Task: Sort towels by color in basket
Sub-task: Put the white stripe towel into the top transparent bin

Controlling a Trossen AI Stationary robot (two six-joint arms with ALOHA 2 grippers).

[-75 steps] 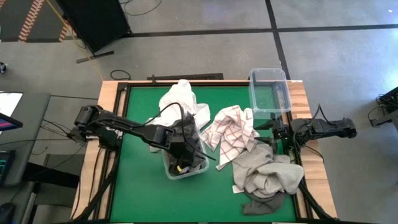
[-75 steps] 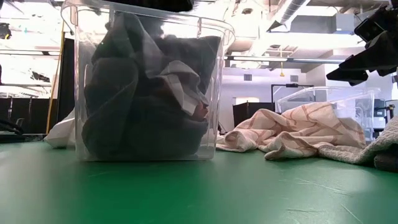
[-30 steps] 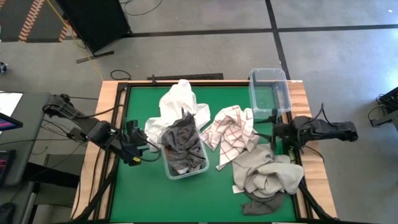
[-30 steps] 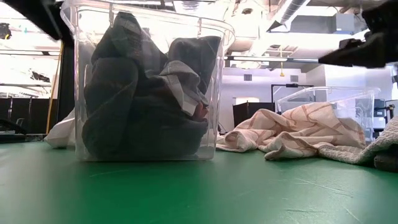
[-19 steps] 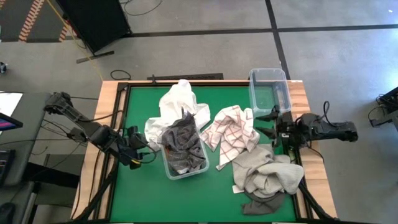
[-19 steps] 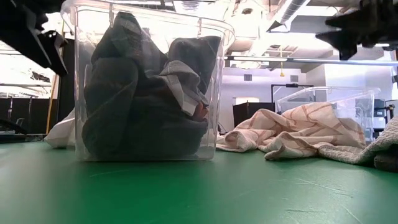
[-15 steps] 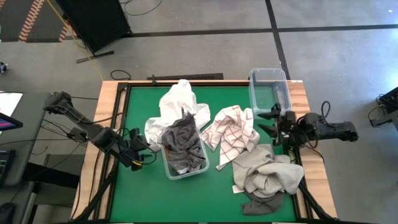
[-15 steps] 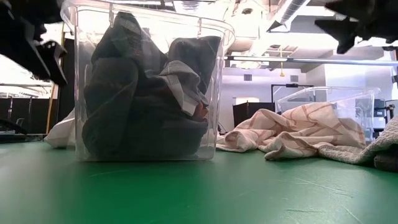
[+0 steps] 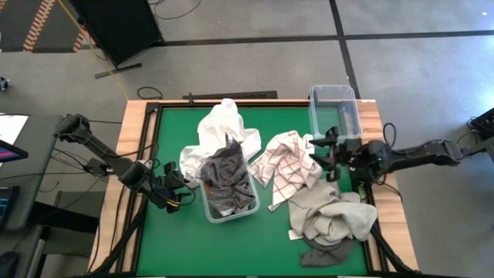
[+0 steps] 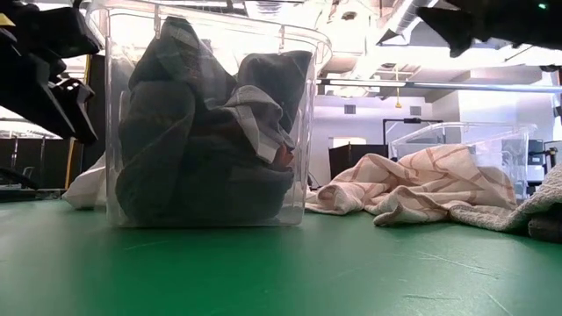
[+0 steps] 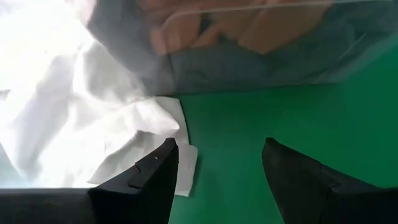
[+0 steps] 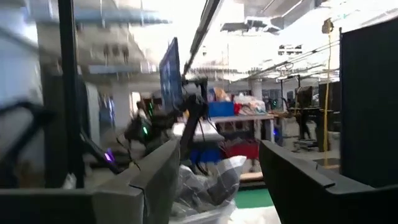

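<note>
1. Dark grey towels point(image 9: 225, 179) are piled in a clear plastic bin point(image 9: 228, 210) at the middle of the green desk point(image 9: 185, 247).
2. A white cloth point(image 9: 220, 127), a red-checked white cloth point(image 9: 289, 164) and a beige-grey towel heap point(image 9: 330, 215) are spread around it; an empty clear bin point(image 9: 334, 108) stands at the far right.
3. The left gripper point(image 9: 176, 185) is held beside the filled bin, jaws spread and empty.
4. The right gripper point(image 9: 320, 157) is raised over the checked cloth, jaws spread and empty.

From here I am seeing the dark towels point(image 10: 206, 149) only through the clear bin's point(image 10: 303, 132) wall, their lower folds merging. The grey towel point(image 10: 551, 206) is running off the low view's edge; the right wrist view is blurring.
</note>
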